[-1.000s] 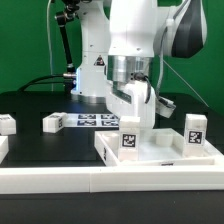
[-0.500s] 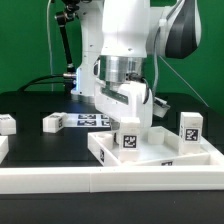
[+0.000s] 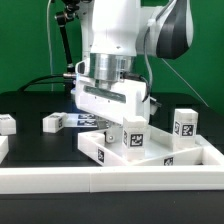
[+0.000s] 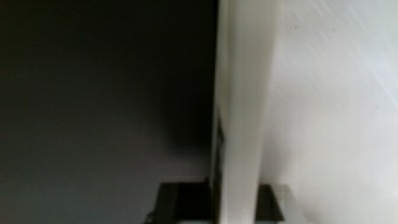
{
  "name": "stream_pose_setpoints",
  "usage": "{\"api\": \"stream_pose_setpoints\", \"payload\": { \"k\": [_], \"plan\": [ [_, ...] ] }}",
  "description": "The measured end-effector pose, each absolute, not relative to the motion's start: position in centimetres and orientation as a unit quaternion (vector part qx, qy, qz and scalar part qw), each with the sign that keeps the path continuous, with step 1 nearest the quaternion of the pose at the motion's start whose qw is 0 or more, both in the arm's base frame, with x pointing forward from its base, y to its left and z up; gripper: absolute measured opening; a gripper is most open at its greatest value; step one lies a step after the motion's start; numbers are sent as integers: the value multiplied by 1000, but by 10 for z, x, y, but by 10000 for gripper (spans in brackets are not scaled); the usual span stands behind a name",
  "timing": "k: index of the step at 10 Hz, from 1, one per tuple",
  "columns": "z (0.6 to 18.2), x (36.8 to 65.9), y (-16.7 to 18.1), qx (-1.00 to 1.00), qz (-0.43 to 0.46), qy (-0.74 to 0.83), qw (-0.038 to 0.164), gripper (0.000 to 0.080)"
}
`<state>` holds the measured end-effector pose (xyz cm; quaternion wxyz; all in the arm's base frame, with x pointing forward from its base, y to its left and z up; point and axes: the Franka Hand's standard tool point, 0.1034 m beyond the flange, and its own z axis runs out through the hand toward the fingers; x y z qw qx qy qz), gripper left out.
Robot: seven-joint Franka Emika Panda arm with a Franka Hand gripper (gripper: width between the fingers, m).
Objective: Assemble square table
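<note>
Your biggest concern is the square tabletop (image 3: 150,152), the rimmed white tray lying on the black surface (image 3: 40,145) directly under the pincer (image 3: 112,122). The wrist view shows a white rim edge running straight up between the two dark fingers (image 4: 183,203), so I judge the pincer is clenched on the tabletop's rim, though the exterior view hides the fingertips behind the tray wall. Treat this step as repositioning the top: keep the tray flat on the surface, move slowly, and don't let the far corner swing into the long white rail (image 3: 60,180) in front of the pincer.

Watch the two legs (image 3: 132,135) standing in or behind the tray, one just beside the pincer, the other (image 3: 184,124) farther off to the exterior view's right; a jerk could topple them. Two more legs lie well away on the exterior view's left, one (image 3: 53,122) near the marker board (image 3: 88,120), one (image 3: 7,124) at the frame edge. Leave those alone for now.
</note>
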<state>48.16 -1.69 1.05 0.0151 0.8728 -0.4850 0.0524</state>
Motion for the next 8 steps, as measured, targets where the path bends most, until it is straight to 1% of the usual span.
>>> {"api": "stream_pose_setpoints", "payload": {
  "k": [3,5,8],
  "plan": [
    [12,484,-28,904,58,-422,22,61],
    [14,489,-37,936,59,-346,32,61],
    [16,493,-41,967,58,-245,43,61]
  ]
}}
